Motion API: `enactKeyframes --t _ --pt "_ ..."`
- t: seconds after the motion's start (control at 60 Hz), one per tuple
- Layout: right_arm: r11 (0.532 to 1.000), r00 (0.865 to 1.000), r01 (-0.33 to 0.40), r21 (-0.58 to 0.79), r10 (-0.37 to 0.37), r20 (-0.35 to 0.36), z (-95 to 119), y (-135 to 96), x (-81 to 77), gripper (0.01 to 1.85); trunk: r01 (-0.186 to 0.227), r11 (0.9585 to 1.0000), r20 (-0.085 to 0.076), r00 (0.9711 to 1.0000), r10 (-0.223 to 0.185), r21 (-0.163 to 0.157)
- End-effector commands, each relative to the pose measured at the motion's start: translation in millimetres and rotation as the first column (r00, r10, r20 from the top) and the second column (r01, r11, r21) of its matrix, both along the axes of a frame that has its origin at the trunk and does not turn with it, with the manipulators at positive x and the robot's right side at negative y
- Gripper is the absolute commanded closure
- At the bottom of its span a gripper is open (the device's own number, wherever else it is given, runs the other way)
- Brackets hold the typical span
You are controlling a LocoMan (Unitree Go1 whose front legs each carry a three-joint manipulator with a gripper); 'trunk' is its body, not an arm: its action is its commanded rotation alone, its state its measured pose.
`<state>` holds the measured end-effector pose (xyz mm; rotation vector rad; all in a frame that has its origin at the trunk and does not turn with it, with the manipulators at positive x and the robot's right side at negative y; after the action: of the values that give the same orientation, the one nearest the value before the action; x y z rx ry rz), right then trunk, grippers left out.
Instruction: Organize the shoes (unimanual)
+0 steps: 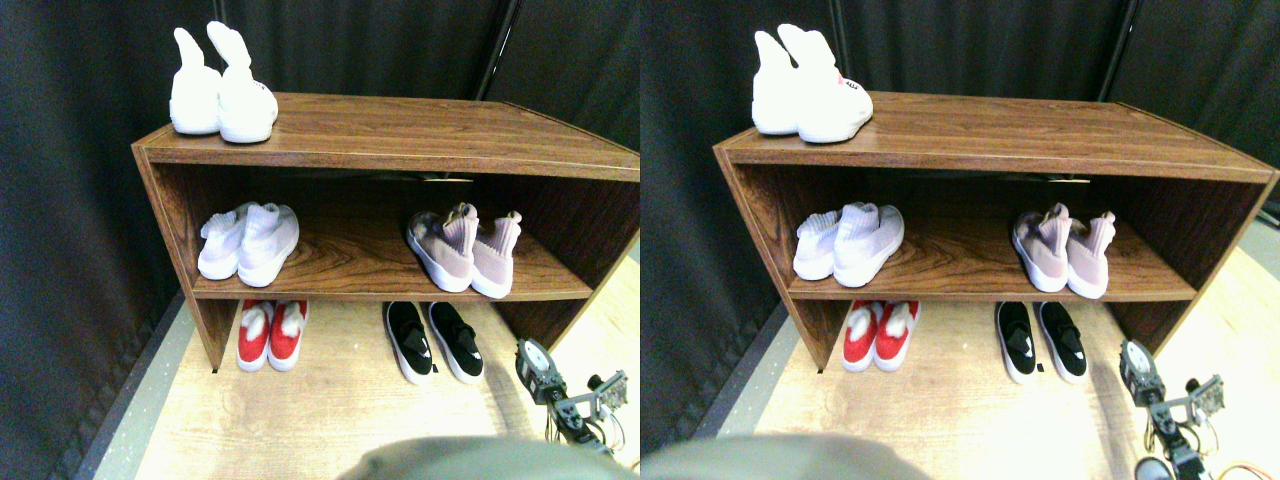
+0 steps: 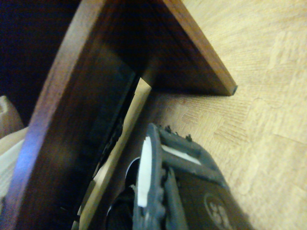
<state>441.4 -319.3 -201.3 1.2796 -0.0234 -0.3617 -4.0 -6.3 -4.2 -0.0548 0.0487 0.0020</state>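
Resting side by side on the middle shelf [image 1: 380,270], up and left of the hand [image 1: 585,395], the tan shoes [image 1: 466,250] look already placed; its grip cannot be told.

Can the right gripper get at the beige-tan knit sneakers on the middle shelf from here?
Probably yes. The right gripper sits low on the floor by the rack's right side, and the beige-tan knit sneakers stand at the open front edge of the wooden shelf, nothing before them.

No legible text on anything.
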Motion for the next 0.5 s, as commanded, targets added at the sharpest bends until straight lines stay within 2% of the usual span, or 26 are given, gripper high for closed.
enactKeyframes --t 0.017,0.183,0.317,0.5 --pt "1.0 1.0 -0.012 -0.019 0.012 -0.004 -7 -2 12.1 1.8 -0.012 0.9995 -0.017 0.9998 0.011 -0.029" --pt "0.999 0.999 0.026 -0.022 -0.027 -0.042 -13 1 28.1 1.8 -0.015 0.9994 -0.014 0.9998 0.014 -0.031" --pt "0.999 0.998 0.036 -0.03 -0.037 -0.042 -12 2 37.9 1.8 -0.02 0.9994 -0.009 0.9998 0.019 -0.029" --pt "0.998 0.999 -0.014 -0.055 0.012 -0.039 -12 0 53.9 1.8 -0.024 0.9991 -0.004 0.9997 0.023 -0.036"
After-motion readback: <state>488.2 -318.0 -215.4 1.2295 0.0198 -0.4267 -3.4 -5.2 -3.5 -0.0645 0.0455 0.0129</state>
